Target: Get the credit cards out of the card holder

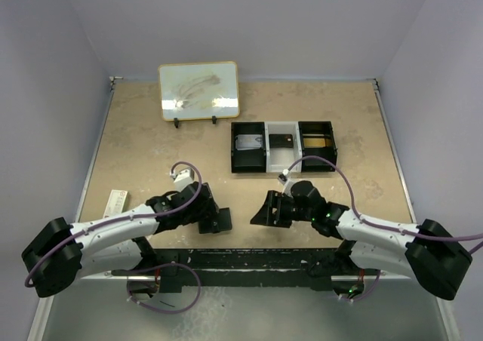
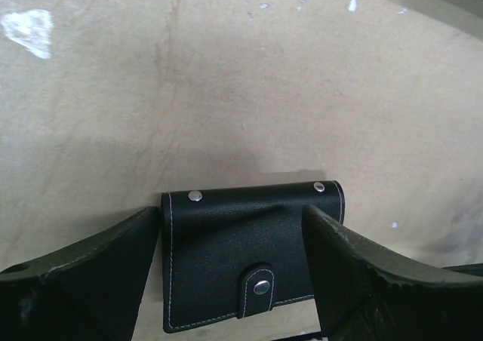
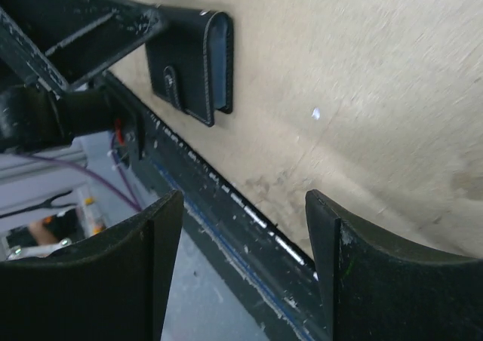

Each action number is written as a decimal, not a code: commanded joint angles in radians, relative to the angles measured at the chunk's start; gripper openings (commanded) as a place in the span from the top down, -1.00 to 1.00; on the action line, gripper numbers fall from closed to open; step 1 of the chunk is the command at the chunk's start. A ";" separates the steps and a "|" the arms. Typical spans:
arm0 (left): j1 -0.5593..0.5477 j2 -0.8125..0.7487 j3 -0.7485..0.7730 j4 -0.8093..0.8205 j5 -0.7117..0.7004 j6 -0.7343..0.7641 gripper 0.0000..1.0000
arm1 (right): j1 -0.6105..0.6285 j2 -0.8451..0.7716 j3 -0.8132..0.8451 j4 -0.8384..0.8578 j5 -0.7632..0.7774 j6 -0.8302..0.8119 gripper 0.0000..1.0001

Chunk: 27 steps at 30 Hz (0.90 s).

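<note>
Tan table (image 2: 226,92), card holder (image 2: 241,250) between left fingers (image 2: 90,273)

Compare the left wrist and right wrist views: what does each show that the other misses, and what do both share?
Only left wrist: the two silver studs along the card holder's top edge, and the left hand's fingers flanking it; whether they grip is unclear. Only right wrist: the holder's blue-grey end, the dark rail at the table's near edge, and the open, empty right hand. Both: the closed card holder with its snapped tab, and the tan table.
</note>
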 commanded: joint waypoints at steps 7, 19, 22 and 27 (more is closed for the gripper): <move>-0.183 0.049 -0.083 0.159 0.061 -0.298 -0.40 | 0.040 0.034 -0.127 0.367 -0.156 0.207 -0.32; -0.407 0.205 0.060 0.052 -0.166 -0.446 -0.40 | 0.116 -0.019 -0.165 0.155 -0.035 0.251 -0.31; -0.423 0.193 0.102 -0.015 -0.218 -0.433 -0.41 | 0.116 -0.093 -0.174 0.069 0.009 0.269 -0.32; -0.428 0.108 0.126 -0.081 -0.336 -0.388 -0.55 | 0.114 -0.080 -0.221 0.123 0.042 0.330 -0.27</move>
